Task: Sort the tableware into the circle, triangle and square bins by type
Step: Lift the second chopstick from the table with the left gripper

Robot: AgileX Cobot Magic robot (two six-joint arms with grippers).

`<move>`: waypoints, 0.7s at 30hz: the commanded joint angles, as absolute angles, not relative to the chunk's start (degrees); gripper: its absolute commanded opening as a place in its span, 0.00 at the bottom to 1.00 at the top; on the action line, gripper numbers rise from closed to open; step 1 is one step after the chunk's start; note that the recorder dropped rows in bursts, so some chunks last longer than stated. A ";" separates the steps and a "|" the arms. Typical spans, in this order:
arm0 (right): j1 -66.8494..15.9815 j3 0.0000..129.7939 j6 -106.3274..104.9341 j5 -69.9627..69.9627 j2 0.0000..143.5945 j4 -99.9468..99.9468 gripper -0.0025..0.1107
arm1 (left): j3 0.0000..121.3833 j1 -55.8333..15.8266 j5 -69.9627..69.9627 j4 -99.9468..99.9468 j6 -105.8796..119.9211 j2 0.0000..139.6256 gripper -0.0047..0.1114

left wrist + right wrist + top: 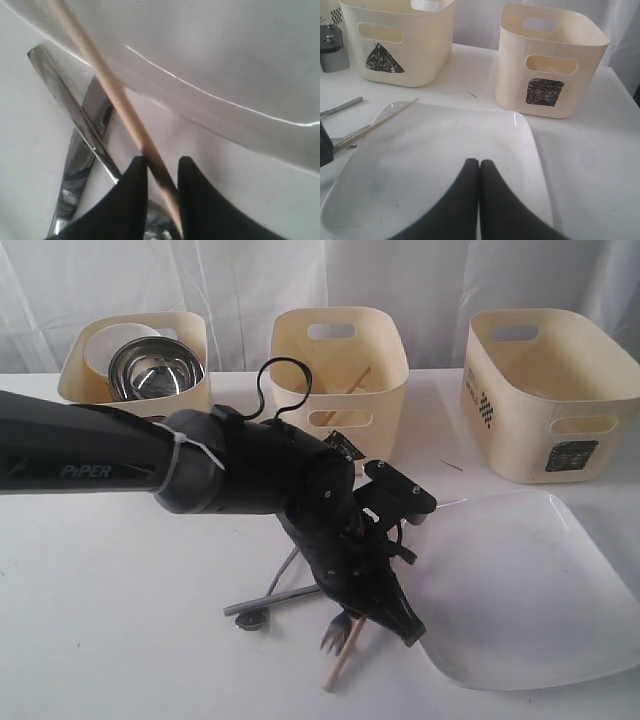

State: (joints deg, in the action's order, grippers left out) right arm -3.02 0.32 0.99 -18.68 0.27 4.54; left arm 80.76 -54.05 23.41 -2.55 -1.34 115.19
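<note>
My left gripper (405, 625) (162, 162) is down at the table beside the near left corner of the square white plate (520, 580) (210, 50). A wooden chopstick (115, 95) (338, 668) runs between its jaws, which stand narrowly apart with a thin gap showing. A steel fork (333, 635) and other steel cutlery (275, 600) (75, 110) lie crossed under the arm. My right gripper (479, 162) hangs shut and empty above the plate (445, 165). The triangle bin (395, 45) (340, 370) and the square bin (550, 60) (545, 390) stand behind.
The far left bin (135, 355) holds a shiny steel bowl (155, 372) and a white bowl (112, 340); its mark is hidden. Another chopstick (355, 380) leans inside the triangle bin. White curtain runs behind the bins.
</note>
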 commanded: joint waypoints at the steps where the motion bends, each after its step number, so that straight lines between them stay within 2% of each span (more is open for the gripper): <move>1: -2.88 0.00 1.27 -18.13 0.00 4.49 0.02 | 80.40 -53.81 25.28 -1.08 -1.71 114.75 0.14; 5: -2.88 0.00 1.27 -18.13 0.00 4.49 0.02 | 80.40 -53.81 25.28 0.00 -1.71 114.75 0.04; 21: -2.88 0.00 1.27 -18.13 0.00 4.49 0.02 | 80.65 -53.81 24.83 0.00 -1.71 106.30 0.04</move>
